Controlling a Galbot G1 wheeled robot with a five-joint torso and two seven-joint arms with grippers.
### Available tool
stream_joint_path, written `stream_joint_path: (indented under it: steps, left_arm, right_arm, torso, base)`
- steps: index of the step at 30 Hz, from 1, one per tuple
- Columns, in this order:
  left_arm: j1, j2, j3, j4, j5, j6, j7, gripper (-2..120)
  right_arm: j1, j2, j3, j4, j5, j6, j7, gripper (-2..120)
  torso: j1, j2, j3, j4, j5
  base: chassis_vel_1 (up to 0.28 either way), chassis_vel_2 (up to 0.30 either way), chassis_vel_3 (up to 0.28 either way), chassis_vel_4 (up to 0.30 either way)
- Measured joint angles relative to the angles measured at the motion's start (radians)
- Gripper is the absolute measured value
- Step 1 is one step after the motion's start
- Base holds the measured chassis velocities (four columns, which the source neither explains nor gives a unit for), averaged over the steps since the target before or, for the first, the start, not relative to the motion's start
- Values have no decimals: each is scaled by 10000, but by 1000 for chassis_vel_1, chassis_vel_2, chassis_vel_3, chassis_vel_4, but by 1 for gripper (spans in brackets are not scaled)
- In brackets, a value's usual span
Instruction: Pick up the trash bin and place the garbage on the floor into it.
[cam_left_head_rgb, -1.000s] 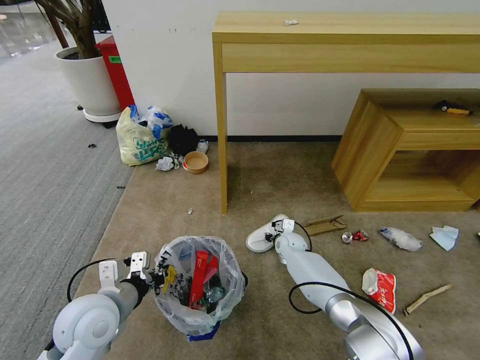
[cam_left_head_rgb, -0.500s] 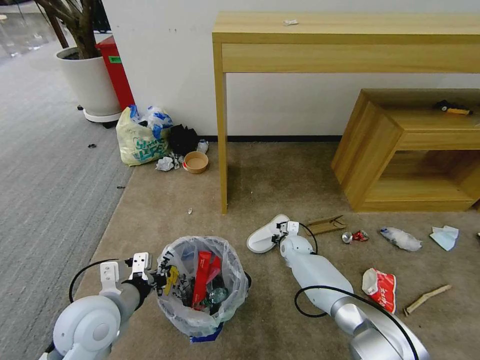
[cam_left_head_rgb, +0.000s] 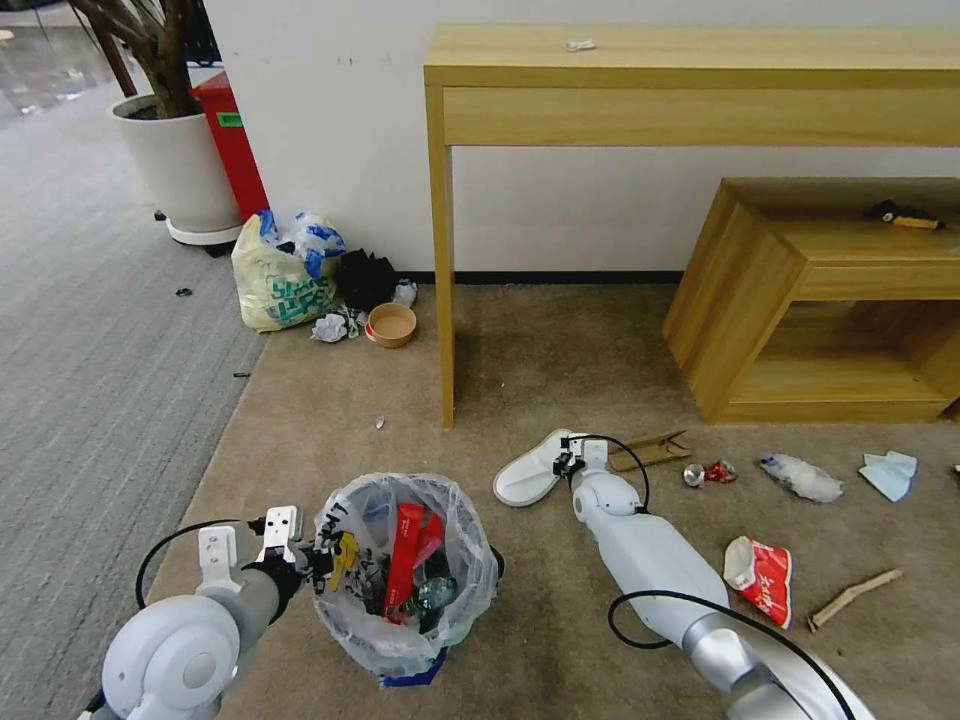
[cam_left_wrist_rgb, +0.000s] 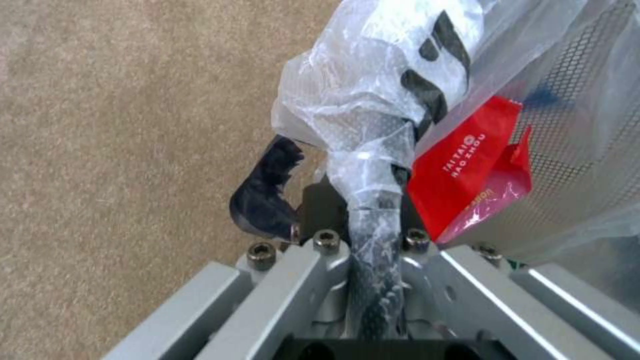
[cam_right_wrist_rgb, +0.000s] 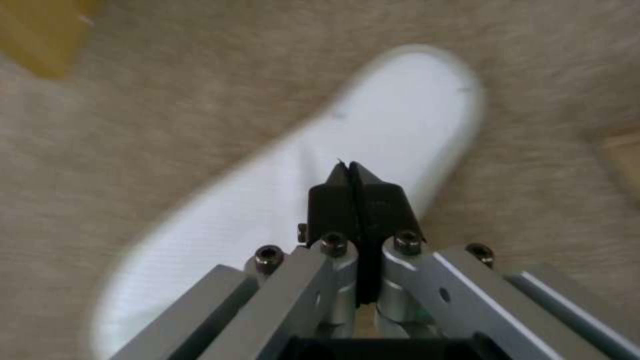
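Low in the head view, left of centre, the trash bin (cam_left_head_rgb: 405, 575) stands on the tan carpet (cam_left_head_rgb: 330, 420), its clear lettered liner holding red wrappers (cam_left_head_rgb: 405, 555). The left end effector (cam_left_head_rgb: 318, 563) sits at the bin's left rim, its fingers clamped tight on a twisted fold of the liner (cam_left_wrist_rgb: 373, 200), as the left wrist view shows. Right of the bin, the right end effector (cam_left_head_rgb: 563, 462) hangs at the edge of a white slipper (cam_left_head_rgb: 530, 470), fingers pressed together with nothing between them; in the right wrist view the slipper (cam_right_wrist_rgb: 280, 200) lies just beyond the closed tips. More garbage lies along the right side: a cardboard piece (cam_left_head_rgb: 652, 450), crushed red can (cam_left_head_rgb: 710, 472), clear plastic (cam_left_head_rgb: 800, 478), pale-blue tissue (cam_left_head_rgb: 888, 473), a red packet (cam_left_head_rgb: 760, 578) and a wood stick (cam_left_head_rgb: 852, 597). A wooden desk (cam_left_head_rgb: 690, 85) stands against the wall.
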Motion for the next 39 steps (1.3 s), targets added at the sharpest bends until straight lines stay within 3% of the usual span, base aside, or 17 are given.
stream_joint_path:
  steps: [4,7,8,11,13,16,22,27,31,39]
  left_arm:
    - [0,2,3,38,21,0,10,0]
    - [-31,21,6,72,20,0,16,0]
    - [-31,21,6,72,20,0,16,0]
    - [-60,14,6,129,17,0,24,0]
    - [-60,6,7,141,19,-1,28,0]
    - [-50,-34,7,170,52,0,95,0]
    - [-123,14,19,226,37,0,118,0]
    - [-183,60,61,256,-13,-1,125,0]
    - [-186,46,110,302,-3,0,138,0]
    - [-143,33,117,281,45,-1,151,0]
  right_arm:
    - [0,153,-80,318,1116,-539,548,6]
    - [69,551,-111,344,2108,-1030,1617,21]
    - [69,551,-111,344,2108,-1030,1617,21]
    - [204,817,-124,197,2388,-1302,2298,36]
    - [234,856,-126,129,2389,-1306,2353,37]
    - [382,941,-122,-165,2387,-1314,2380,53]
    - [554,986,-84,-512,2512,-1270,2422,72]
    - [564,972,-79,-379,3189,-1232,3247,92]
    - [636,1082,-84,-434,3924,-969,3880,95]
    - [891,1196,-39,-960,4236,-531,3946,92]
  torso:
    - [0,0,-1,3,0]
    - [0,0,0,2,2]
    - [0,0,0,2,2]
    - [0,1,0,3,1]
    - [0,0,0,2,1]
    - [0,0,0,2,0]
    - [0,0,0,1,0]
    - [0,0,0,0,1]
    - [0,0,0,1,1]
    - [0,1,0,0,0]
  base:
    - [0,0,0,0]
    - [0,0,0,0]
    - [0,0,0,0]
    - [0,0,0,0]
    - [0,0,0,0]
    - [0,0,0,0]
    - [0,0,0,0]
    - [0,0,0,0]
    - [0,0,0,0]
    - [0,0,0,0]
